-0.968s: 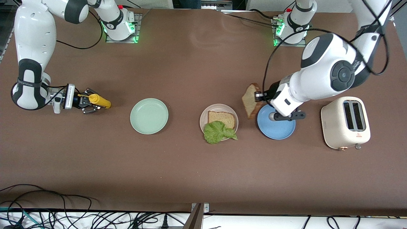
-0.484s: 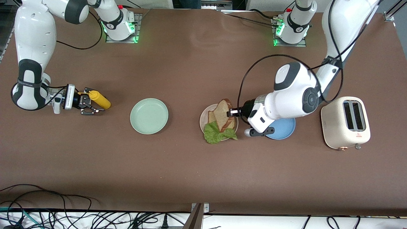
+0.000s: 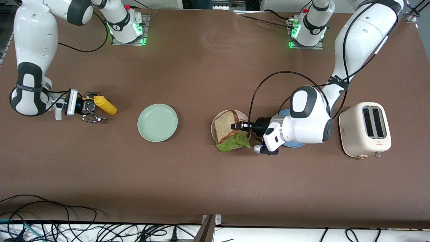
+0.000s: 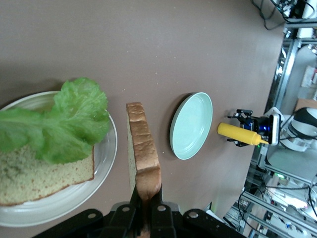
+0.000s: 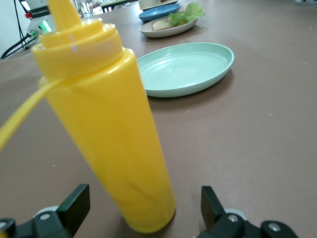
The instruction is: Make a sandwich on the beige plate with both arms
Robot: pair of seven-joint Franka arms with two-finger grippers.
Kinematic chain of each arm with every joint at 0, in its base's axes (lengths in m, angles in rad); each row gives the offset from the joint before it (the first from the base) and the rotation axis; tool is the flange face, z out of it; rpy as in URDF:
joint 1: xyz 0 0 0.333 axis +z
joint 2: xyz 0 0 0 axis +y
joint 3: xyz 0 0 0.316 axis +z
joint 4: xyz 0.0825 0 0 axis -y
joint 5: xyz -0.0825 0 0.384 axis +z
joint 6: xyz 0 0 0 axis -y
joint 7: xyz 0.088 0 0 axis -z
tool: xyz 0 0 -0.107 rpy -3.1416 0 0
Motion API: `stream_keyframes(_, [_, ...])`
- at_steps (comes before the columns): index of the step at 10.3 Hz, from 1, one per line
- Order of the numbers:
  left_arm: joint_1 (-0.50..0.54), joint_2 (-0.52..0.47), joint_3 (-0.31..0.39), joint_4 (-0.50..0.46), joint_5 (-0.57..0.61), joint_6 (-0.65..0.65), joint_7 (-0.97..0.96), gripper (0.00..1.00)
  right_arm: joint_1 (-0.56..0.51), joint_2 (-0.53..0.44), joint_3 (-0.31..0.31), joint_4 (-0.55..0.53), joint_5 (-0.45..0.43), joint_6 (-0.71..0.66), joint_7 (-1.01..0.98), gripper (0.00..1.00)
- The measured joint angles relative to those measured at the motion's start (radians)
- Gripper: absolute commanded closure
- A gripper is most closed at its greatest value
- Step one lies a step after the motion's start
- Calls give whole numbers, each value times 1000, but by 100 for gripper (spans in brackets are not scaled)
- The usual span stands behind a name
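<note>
L gripper clamps bread slice over beige plate w/ lettuce; R gripper fingers spread wide around upright mustard bottle.

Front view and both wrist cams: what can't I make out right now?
- Blue plate, front view: mostly hidden under the left arm.
- First bread slice and lettuce, front view: largely covered by the held bread slice in the left gripper.
- Right gripper, right wrist view: rear parts of the fingers cut off by the edge, either side of the mustard bottle.
</note>
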Motion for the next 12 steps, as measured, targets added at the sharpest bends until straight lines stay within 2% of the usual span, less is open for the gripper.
stream_keyframes(2, [0, 25, 7, -2, -1, -1, 90, 100, -34, 0, -24, 35, -44, -28, 12, 1])
stream_keyframes(4, [6, 70, 16, -5, -2, -1, 186, 100, -51, -1, -81, 105, -112, -66, 49, 1])
stream_keyframes(5, [9, 90, 16, -5, -2, -1, 205, 30, -57, -3, -107, 160, -151, -86, 80, 1])
stream_keyframes(6, [10, 101, 16, -5, -2, -1, 211, 0, -60, -4, -123, 223, -189, -103, 120, 1])
stream_keyframes(10, [59, 104, 17, -9, 10, -18, 220, 0, -44, -18, -162, 501, -286, -214, 464, 1])
stream_keyframes(12, [103, 100, 16, -12, 93, -50, 226, 0, 2, -43, -188, 616, -311, -297, 752, 1])
